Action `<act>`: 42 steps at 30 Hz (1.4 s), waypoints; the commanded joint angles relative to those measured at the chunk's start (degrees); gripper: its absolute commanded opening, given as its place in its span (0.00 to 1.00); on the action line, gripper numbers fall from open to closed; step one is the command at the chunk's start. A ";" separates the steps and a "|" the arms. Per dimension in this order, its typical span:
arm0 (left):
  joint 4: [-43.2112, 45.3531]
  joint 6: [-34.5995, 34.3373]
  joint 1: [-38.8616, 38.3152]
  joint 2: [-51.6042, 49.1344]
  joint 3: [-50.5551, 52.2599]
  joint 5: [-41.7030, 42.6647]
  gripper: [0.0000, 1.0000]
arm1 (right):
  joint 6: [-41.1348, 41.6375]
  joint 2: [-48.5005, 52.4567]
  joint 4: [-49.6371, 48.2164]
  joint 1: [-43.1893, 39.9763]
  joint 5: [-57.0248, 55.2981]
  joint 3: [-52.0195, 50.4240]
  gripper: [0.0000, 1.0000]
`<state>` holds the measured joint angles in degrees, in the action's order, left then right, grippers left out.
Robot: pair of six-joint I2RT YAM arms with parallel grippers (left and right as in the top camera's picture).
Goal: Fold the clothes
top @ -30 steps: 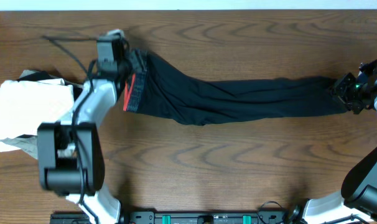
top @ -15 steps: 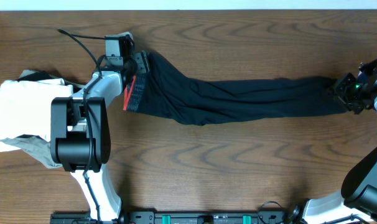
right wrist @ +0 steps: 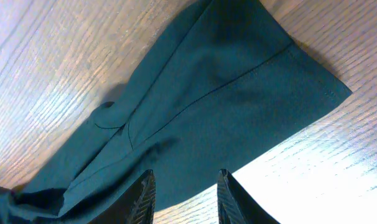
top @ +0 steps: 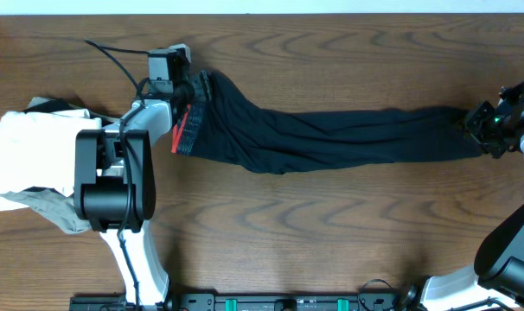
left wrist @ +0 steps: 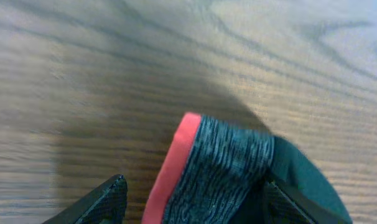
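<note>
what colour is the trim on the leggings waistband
Coral-red trim, edging a grey heathered band; clearest in the left wrist view.

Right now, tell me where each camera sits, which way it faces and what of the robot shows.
Overhead: fixed above the table, facing straight down on the stretched leggings; left arm and right arm show, left pincer and right pincer at opposite ends.
Left wrist: on the left arm, looking down at the coral-trimmed waistband between its parted fingertips.
Right wrist: on the right arm, looking down at a leg cuff beyond its fingertips.
Shared: every view has leggings on wood.
</note>
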<state>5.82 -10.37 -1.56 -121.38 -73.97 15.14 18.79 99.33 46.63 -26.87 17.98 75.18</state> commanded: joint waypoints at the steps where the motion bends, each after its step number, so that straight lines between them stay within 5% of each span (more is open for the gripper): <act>1: -0.44 0.85 0.13 -3.56 -1.01 2.40 0.69 | -0.85 -0.22 -0.11 0.33 -0.66 0.57 0.31; 7: -0.48 0.24 0.09 -5.55 -1.01 5.99 0.68 | -0.85 -0.22 -0.11 0.31 -0.66 0.57 0.31; 18: -2.60 0.04 0.11 -5.03 -1.01 9.94 0.06 | -0.87 -0.22 0.35 0.31 -0.68 0.57 0.31; 27: -11.23 -0.26 0.26 8.76 -1.01 9.68 0.06 | -0.87 -0.22 0.31 0.33 -1.68 0.57 0.31; 36: -37.35 -1.46 0.26 26.97 -1.01 3.19 0.06 | -0.85 -0.22 0.22 0.33 -1.64 0.57 0.32; 42: -53.88 -4.17 0.26 28.37 0.37 -8.72 0.06 | -0.85 -0.22 0.13 0.33 -1.62 0.57 0.32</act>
<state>-45.74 -12.78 -1.52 -92.38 -75.00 15.14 18.76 99.33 46.78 -26.87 16.60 75.18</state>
